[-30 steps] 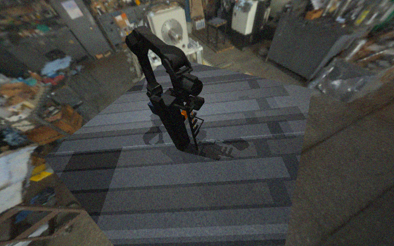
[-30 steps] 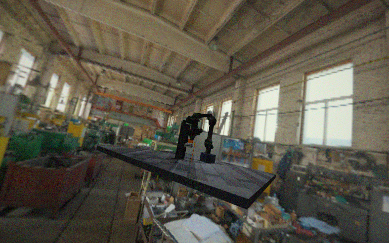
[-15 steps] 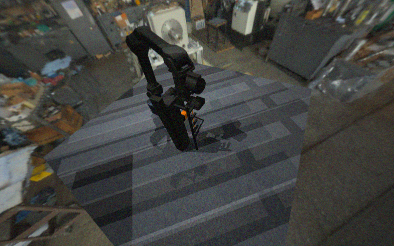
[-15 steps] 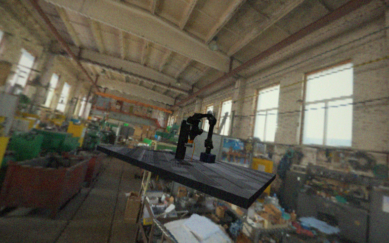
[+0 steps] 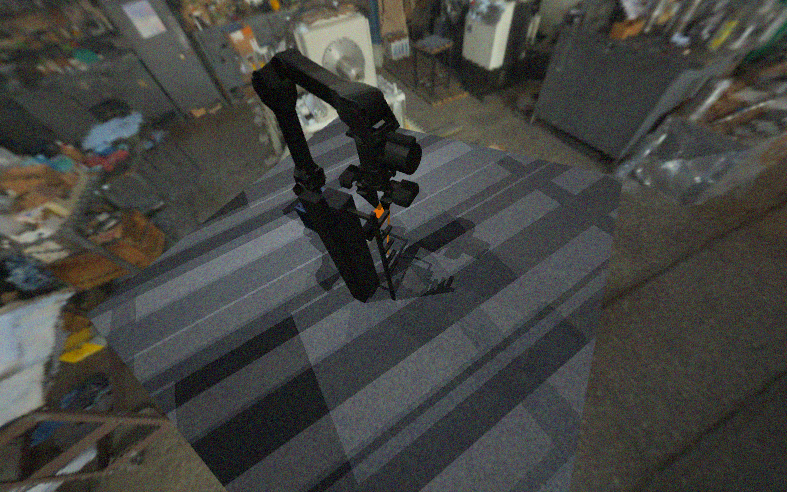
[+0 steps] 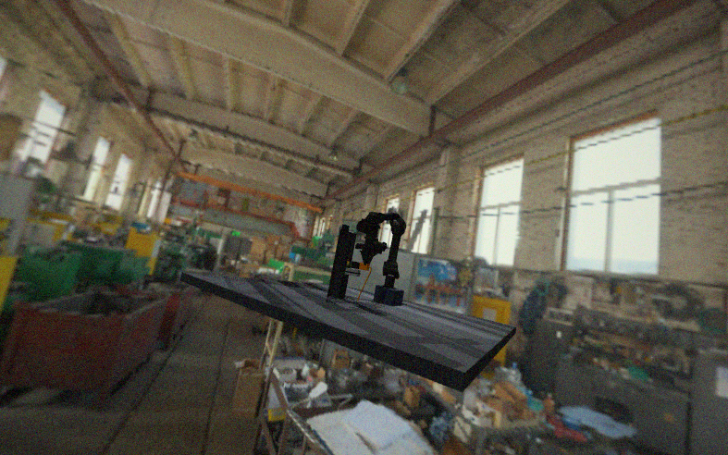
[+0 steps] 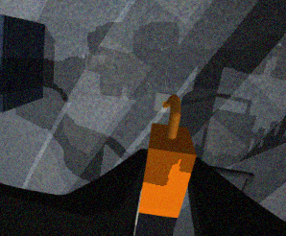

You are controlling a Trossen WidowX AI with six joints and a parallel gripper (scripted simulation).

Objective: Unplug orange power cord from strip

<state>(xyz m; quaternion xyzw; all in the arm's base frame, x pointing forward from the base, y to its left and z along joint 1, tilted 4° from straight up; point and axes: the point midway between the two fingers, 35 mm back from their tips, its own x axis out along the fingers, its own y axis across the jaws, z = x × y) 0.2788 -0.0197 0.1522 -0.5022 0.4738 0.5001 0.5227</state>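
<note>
Pinching orange plug (image 7: 168, 175) w/ claw (image 7: 161, 217) nearly closed, beside black power strip (image 5: 347, 244).

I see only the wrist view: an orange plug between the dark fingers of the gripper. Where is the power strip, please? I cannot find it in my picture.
Observer: In the top view, the tall black power strip stands upright on the grey striped table, close beside the gripper.
Operator: Is the plug out of the strip?
Observer: In the exterior view, the blocky orange plug sits beside the strip's upper half, with the gripper shut on it. It is too small to tell whether the pins are out.
Operator: Where does the cord go?
Observer: The thin orange cord hangs from the plug down to the table, between the strip and the arm's dark blue base.
</note>
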